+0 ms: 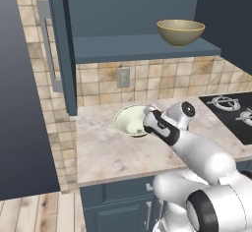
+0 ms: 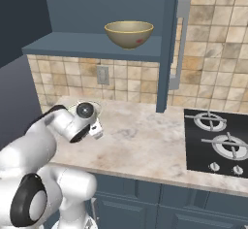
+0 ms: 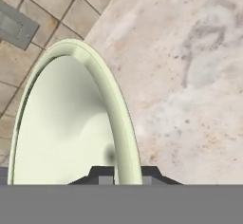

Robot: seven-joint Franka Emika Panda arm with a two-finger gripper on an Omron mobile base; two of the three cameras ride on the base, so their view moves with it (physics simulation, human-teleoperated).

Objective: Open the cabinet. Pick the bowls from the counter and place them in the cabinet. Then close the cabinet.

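Observation:
The cabinet (image 1: pixel 142 46) stands open, its doors swung out to both sides. A mustard bowl (image 1: pixel 180 32) (image 2: pixel 129 33) rests on its shelf. The pale cream-green bowl (image 1: pixel 129 122) (image 3: pixel 66 123) is on the counter (image 1: pixel 108 152) (image 2: pixel 145 145) near the tiled wall. My gripper (image 1: pixel 149 123) (image 3: pixel 124 173) is shut on this bowl's right rim, one finger inside and one outside. In the right base view my arm hides most of that bowl. I cannot tell if the bowl is off the stone.
A black stovetop (image 1: pixel 231 113) (image 2: pixel 218 140) lies to the right on the counter. A wall outlet (image 1: pixel 123 77) (image 2: pixel 102 75) sits behind the bowl. The open cabinet door (image 2: pixel 167 43) with its silver handle (image 2: pixel 179 43) hangs over the counter's middle. Blue base cabinets run below.

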